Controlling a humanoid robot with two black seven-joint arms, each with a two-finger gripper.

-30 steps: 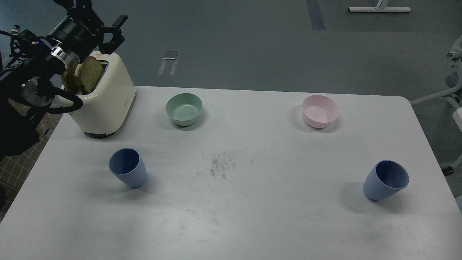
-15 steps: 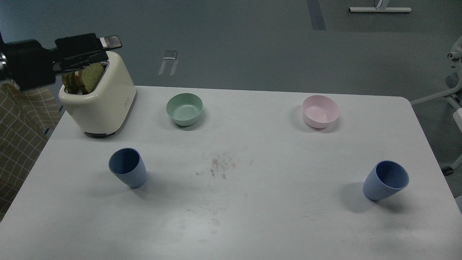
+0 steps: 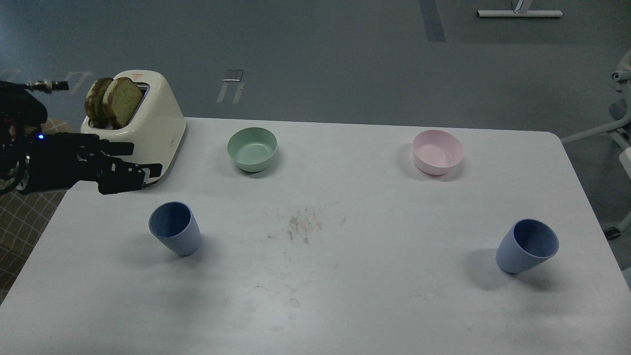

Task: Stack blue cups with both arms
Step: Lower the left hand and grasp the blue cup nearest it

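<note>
Two dusty-blue cups stand upright and apart on the white table point(image 3: 345, 305). The left cup point(image 3: 175, 228) is near the front left, the right cup point(image 3: 527, 245) near the front right. My left gripper point(image 3: 147, 158) comes in from the left edge, in front of the toaster. It is above and to the left of the left cup and not touching it. Its two fingers stand apart and hold nothing. My right arm is out of view.
A cream toaster point(image 3: 148, 128) with two bread slices point(image 3: 113, 101) stands at the back left, right behind my left gripper. A green bowl point(image 3: 252, 148) and a pink bowl point(image 3: 438, 151) sit along the back. Crumb smudges point(image 3: 303, 224) mark the table's middle.
My left arm has swung down from above the toaster to a lower spot in front of it, closer to the left cup. The cups and bowls have not moved.
</note>
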